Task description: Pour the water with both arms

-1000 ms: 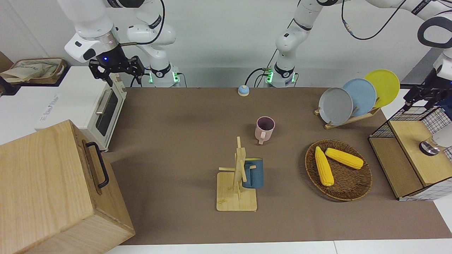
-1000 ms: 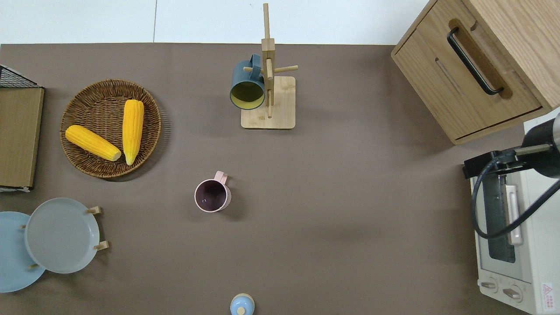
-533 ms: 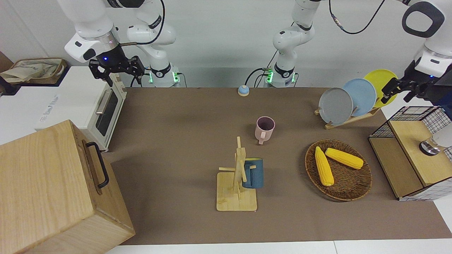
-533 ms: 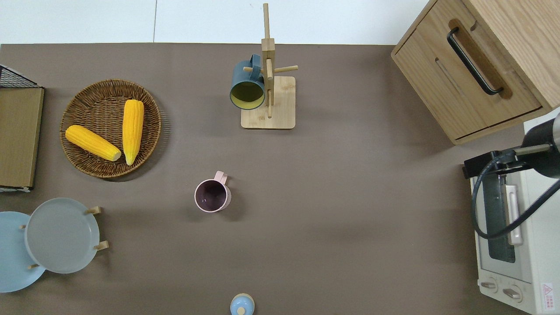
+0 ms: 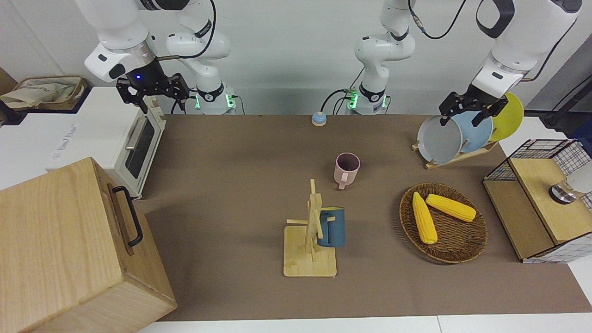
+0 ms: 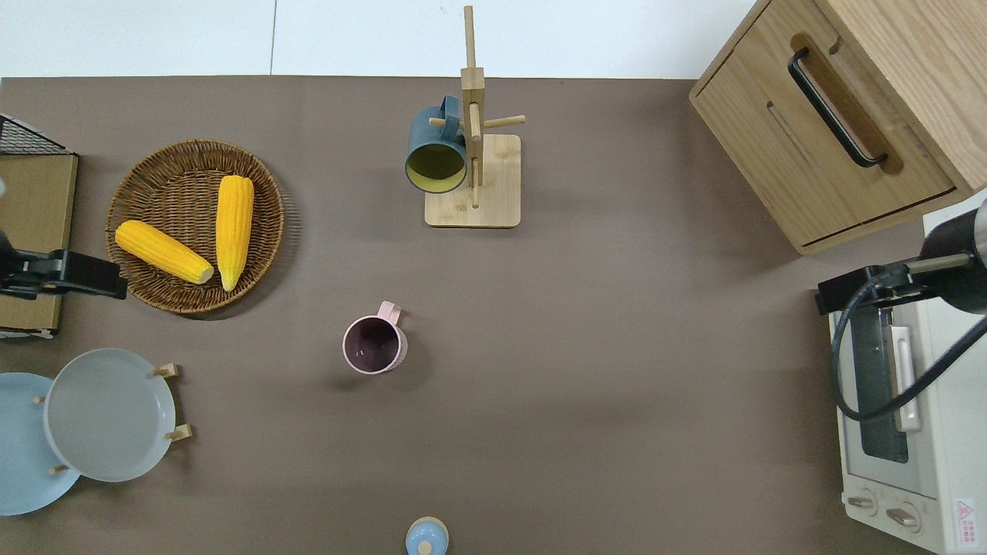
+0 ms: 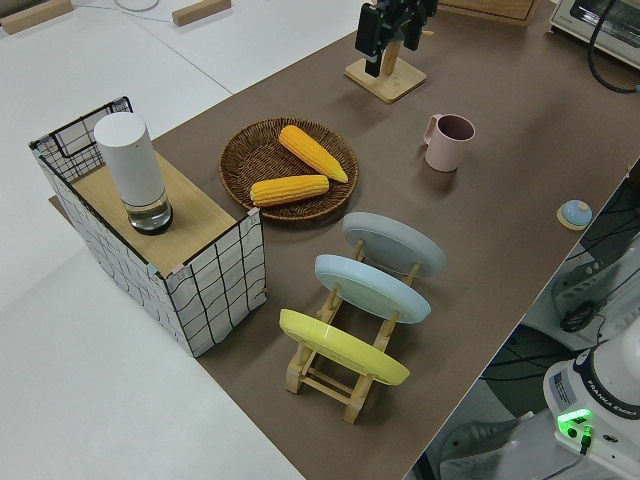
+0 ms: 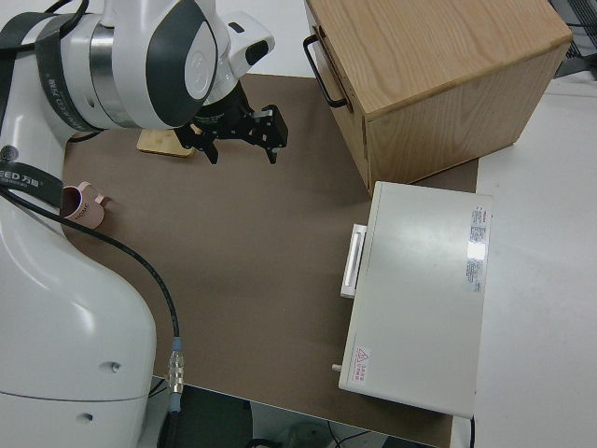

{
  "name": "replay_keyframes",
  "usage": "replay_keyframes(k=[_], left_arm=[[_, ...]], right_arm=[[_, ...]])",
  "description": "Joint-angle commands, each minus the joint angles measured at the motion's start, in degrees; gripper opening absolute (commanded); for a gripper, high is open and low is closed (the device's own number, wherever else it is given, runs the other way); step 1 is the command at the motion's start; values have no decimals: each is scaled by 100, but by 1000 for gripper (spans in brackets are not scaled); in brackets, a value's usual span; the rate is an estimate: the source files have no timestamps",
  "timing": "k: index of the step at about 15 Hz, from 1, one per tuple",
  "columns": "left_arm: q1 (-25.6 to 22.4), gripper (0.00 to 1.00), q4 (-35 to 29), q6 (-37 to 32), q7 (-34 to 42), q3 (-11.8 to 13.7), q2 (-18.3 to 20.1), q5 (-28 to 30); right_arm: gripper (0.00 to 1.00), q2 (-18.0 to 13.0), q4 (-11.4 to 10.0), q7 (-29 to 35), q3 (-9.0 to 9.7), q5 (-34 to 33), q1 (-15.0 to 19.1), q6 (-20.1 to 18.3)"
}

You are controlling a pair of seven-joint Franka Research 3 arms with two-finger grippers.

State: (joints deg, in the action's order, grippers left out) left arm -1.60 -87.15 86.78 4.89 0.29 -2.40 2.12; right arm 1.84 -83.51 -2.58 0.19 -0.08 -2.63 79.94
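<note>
Now, from the left arm's end of the table to the right arm's:

- A white canister (image 7: 130,170) stands on the wire rack (image 7: 215,280) at the table's edge; what it holds cannot be made out.
- The left gripper (image 5: 460,119) hangs with fingers spread and nothing between them. From overhead it is over the mat just beside the basket (image 6: 146,166) of two corn cobs (image 6: 233,230), and most of its arm is cut off at the frame edge.
- The plate stand (image 5: 455,155) sits nearer to the robots than the basket; overhead, the blue plate (image 6: 15,455) is cropped.
- The pink cup (image 6: 375,345) stands upright mid-table, well apart from the mug tree (image 6: 472,181).
- A wide bare stretch of mat (image 6: 617,347) lies between the cup and the toaster oven (image 6: 910,432).
- The right gripper (image 8: 241,145) is parked, fingers apart, empty; its arm hides part of the oven overhead.
</note>
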Motion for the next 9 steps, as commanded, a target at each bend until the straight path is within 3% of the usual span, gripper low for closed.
replay_keyframes(k=[1, 3, 7, 9], left_arm=[[817, 1000, -39, -161, -146, 454, 82, -80], [1099, 1000, -48, -179, -190, 507, 82, -80], [1925, 1000, -48, -223, -304, 1051, 73, -80], [1970, 1000, -39, -223, -304, 1079, 73, -80]], right_arm=[[994, -79, -69, -129, 33, -19, 43, 12], [994, -79, -69, -129, 33, -19, 43, 21], [994, -79, -69, -129, 33, -19, 43, 12], [994, -79, -69, -129, 33, -19, 43, 12]])
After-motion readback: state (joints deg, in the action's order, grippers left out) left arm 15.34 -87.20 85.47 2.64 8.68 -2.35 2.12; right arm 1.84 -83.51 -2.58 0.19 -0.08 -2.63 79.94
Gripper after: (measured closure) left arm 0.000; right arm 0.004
